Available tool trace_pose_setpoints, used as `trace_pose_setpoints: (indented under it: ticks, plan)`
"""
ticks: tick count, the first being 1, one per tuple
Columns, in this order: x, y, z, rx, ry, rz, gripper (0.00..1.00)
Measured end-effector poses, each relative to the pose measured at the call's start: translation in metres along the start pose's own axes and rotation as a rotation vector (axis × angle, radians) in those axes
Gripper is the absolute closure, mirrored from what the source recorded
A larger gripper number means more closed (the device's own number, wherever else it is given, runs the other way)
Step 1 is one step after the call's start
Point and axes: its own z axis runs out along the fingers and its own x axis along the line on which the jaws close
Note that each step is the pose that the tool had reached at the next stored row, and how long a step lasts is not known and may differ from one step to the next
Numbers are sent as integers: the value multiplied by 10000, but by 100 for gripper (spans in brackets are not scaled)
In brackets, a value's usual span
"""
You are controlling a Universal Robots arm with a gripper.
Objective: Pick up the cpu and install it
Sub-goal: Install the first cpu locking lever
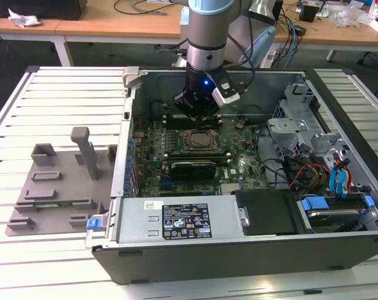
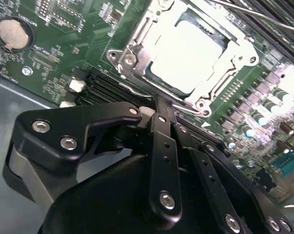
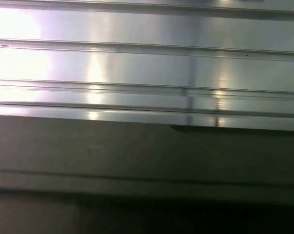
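The cpu (image 2: 186, 53) is a pale silver square lying flat inside the metal-framed socket (image 2: 137, 53) on the green motherboard. In the exterior view the socket (image 1: 199, 139) sits mid-board inside the open computer case. My black gripper (image 1: 199, 114) hangs just above the socket's far side. In the second wrist view the gripper (image 2: 159, 103) has its fingers drawn together, shut on nothing, with their tips just off the socket frame's edge and apart from the cpu.
A grey fixture plate with upright posts (image 1: 64, 181) lies on the slatted table at the exterior view's left. Case walls (image 1: 123, 156), memory slots (image 1: 192, 167), a power supply (image 1: 176, 222), cables and drive bays (image 1: 320, 175) surround the board. A coin battery (image 2: 13, 33) sits nearby.
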Motion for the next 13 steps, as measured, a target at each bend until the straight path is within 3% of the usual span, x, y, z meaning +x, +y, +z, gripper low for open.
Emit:
trace_pose_setpoints:
  ticks: [5, 12, 13]
  plan:
    - [-93, -4, 44, 4, 2, -34, 89]
    - [-158, -9, 70, -6, -1, -81, 89]
    - [-159, -9, 71, -83, -7, -120, 89]
